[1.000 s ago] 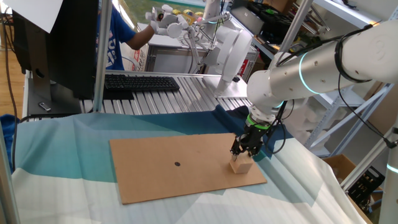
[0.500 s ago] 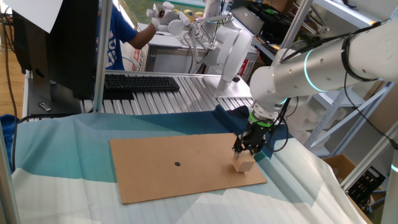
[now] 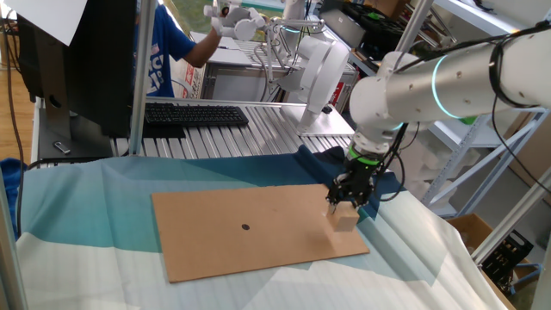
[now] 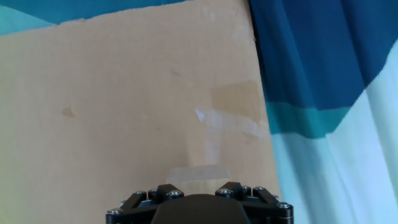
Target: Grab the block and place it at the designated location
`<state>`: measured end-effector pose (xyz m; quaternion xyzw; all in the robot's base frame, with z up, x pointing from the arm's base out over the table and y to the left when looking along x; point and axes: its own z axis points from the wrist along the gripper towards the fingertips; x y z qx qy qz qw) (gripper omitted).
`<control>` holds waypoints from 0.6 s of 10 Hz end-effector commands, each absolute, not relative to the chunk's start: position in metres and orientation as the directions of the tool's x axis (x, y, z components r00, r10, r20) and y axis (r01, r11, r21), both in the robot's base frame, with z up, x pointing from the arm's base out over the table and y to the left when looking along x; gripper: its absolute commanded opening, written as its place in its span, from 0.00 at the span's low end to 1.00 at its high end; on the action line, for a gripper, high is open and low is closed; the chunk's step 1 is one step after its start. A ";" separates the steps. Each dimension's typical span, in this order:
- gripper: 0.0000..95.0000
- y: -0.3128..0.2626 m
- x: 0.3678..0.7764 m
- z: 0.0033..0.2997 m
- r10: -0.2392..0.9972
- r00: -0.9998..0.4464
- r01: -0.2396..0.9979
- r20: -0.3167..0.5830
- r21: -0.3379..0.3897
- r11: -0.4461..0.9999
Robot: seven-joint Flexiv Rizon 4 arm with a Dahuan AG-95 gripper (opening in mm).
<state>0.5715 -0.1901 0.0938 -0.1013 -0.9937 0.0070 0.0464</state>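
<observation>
- Fixed view: the gripper (image 3: 349,203) hangs over the right end of the cardboard sheet (image 3: 258,228), its fingers closed narrow around the top of the wooden block (image 3: 345,220) — the block looks gripped, though whether it is lifted clear of the sheet or just touching it I cannot tell.
- Fixed view: the dark dot (image 3: 245,227), the designated location, lies well apart to the camera's left of the block, near the sheet's middle; the carry would run along the sheet's long axis.
- Fixed view: bare cardboard lies between block and dot, so the path looks open; the block sits near the sheet's right edge, just beside the blue cloth (image 3: 86,207).
- Hand view: the gripper's dark body shows at the bottom edge — the fingers and the top of the block between them are visible; cardboard with a pale tape patch (image 4: 227,121) fills the frame, its right edge meeting the cloth.
</observation>
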 end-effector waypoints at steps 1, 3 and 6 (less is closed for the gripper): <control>0.00 -0.191 0.572 0.093 0.210 -0.973 0.209 0.092 -0.025 0.978; 0.00 -0.191 0.572 0.093 0.232 -0.968 0.230 0.094 -0.027 0.973; 0.00 -0.191 0.572 0.093 0.276 -0.956 0.274 0.097 -0.034 0.961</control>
